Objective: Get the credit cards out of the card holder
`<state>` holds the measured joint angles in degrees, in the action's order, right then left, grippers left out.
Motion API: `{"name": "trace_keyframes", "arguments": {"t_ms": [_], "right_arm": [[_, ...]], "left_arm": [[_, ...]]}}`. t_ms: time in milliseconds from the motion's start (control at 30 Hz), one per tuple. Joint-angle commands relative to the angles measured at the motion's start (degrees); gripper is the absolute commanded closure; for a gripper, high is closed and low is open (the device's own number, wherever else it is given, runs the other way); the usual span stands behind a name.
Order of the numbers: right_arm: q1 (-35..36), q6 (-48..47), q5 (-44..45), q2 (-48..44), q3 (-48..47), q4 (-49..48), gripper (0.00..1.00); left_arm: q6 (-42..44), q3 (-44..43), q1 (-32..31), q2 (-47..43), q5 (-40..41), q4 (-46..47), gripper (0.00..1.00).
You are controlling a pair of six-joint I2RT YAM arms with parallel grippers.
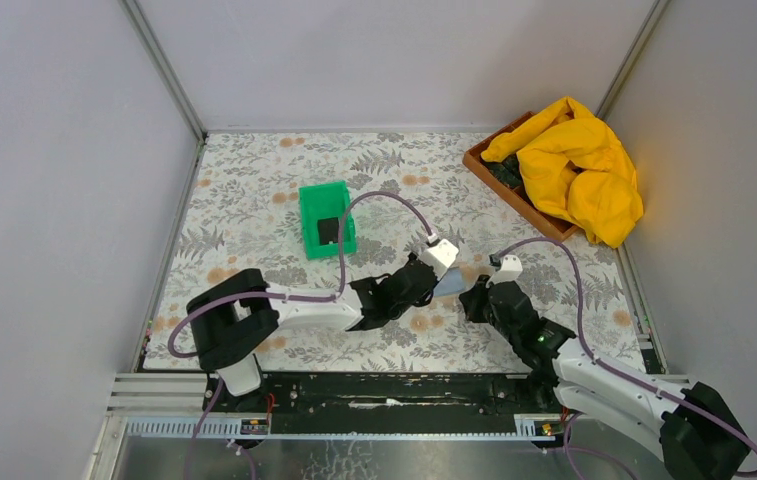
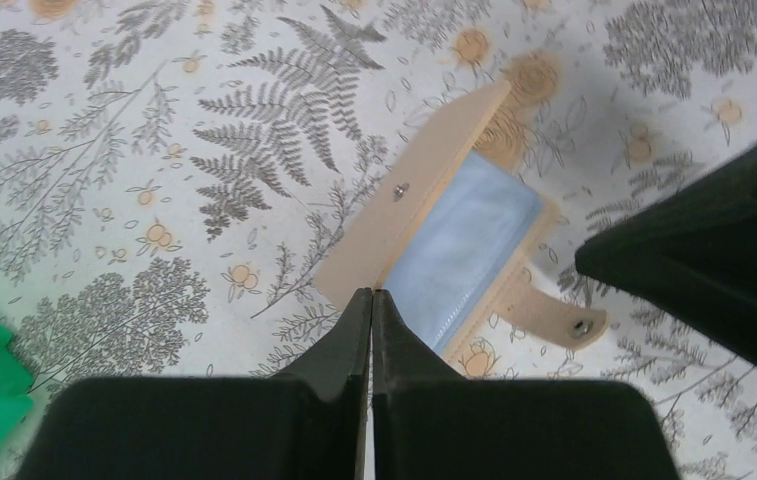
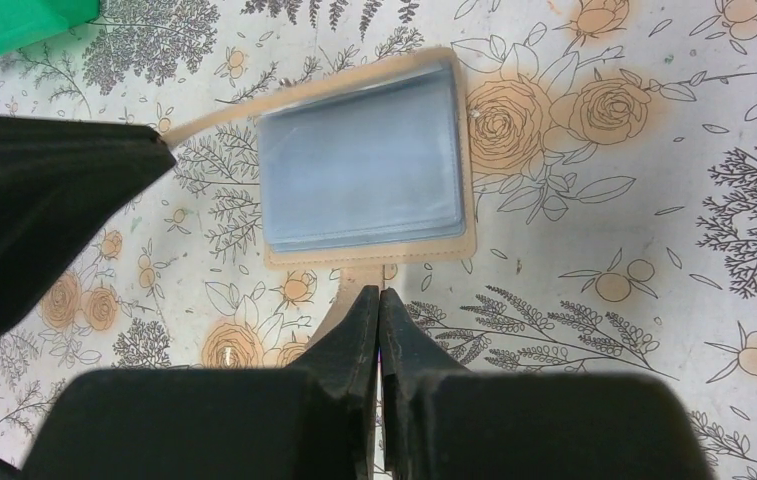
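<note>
The card holder [image 2: 464, 240] lies open on the floral table, a tan wallet with blue-grey lining [image 3: 359, 165] and a snap tab [image 2: 554, 318]. Its tan flap [image 2: 424, 190] is tilted upward. My left gripper [image 2: 372, 292] is shut, tips pinching a corner of the raised flap. My right gripper [image 3: 380, 290] is shut, tips at the holder's opposite edge, over the tab's root [image 3: 394, 270]. From above, the holder [image 1: 451, 284] sits between both grippers. A black credit card [image 1: 328, 232] rests in the green bin.
The green bin [image 1: 314, 205] stands on the table behind and left of the holder. At the back right corner a wooden tray [image 1: 484, 165] holds a crumpled yellow cloth [image 1: 579, 165]. Grey walls close in the table on three sides.
</note>
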<state>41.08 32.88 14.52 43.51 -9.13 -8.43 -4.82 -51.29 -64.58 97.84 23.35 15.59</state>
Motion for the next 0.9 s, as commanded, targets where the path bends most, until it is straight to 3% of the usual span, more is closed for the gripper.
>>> {"name": "trace_keyframes", "arguments": {"t_ms": [0, 333, 633, 867], "right_arm": [[-0.2, -0.2, 2.6, -1.1, 0.1, 0.4, 0.96], [-0.2, -0.7, 1.3, -2.5, 0.3, 0.0, 0.96], [-0.2, -3.2, -5.9, -3.3, -1.5, -2.4, 0.88], [0.1, -1.7, -12.8, 5.9, -6.8, -9.1, 0.84]], "left_arm": [[-8.5, -4.1, 0.0, -2.2, 7.8, -3.9, 1.0], [-21.9, -8.9, 4.4, -1.7, 10.2, -16.8, 1.0], [-34.2, -2.2, 5.1, -6.7, 11.7, -17.3, 1.0], [-37.1, 0.5, 5.2, -8.7, 11.8, -15.9, 1.0]]}}
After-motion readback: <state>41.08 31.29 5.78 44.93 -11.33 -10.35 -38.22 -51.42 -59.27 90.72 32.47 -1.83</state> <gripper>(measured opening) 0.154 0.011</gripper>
